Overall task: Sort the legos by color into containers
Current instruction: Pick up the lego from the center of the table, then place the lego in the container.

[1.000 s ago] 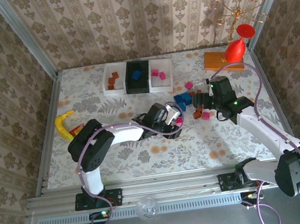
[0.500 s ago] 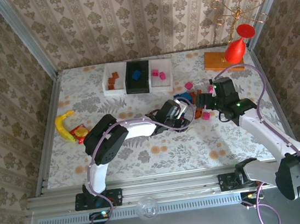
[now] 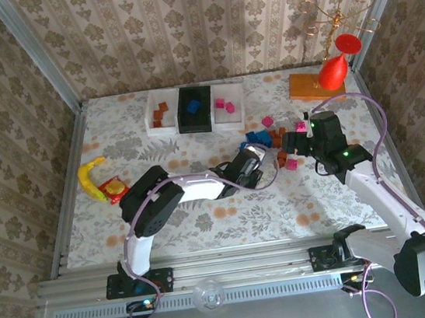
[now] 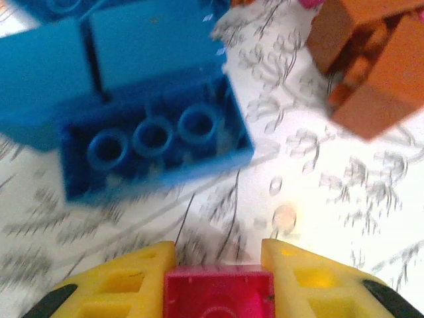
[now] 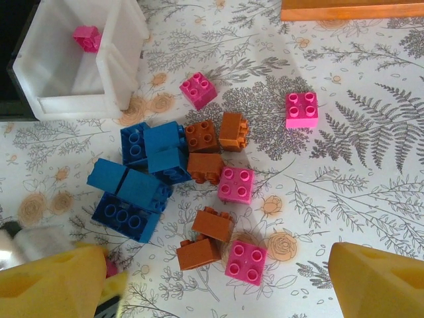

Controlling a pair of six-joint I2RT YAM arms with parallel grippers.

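My left gripper [image 4: 218, 265] is shut on a magenta lego [image 4: 218, 293], held low over the table at the near edge of the pile. Just ahead of it lie a blue lego [image 4: 152, 142] and orange-brown legos [image 4: 371, 66]. From above, the left gripper [image 3: 263, 160] sits at the pile's left side. My right gripper [image 5: 218, 265] hangs open and empty above the pile of blue [image 5: 126, 215], orange-brown [image 5: 213, 224] and pink legos [image 5: 245, 262]. The containers stand at the back: a white bin [image 3: 149, 119], a black bin [image 3: 208, 112] and a white bin [image 3: 239, 108] holding pink legos.
A yellow banana toy [image 3: 89, 177] lies at the left beside a small red item [image 3: 113, 190]. An orange base [image 3: 314, 84] with a red bulb [image 3: 333, 72] stands at the back right, with a gold wire stand [image 3: 326, 11] behind it. Patterned walls enclose the table.
The left gripper has closed on the magenta lego. The right gripper has drawn back a little to the right, away from the pile.
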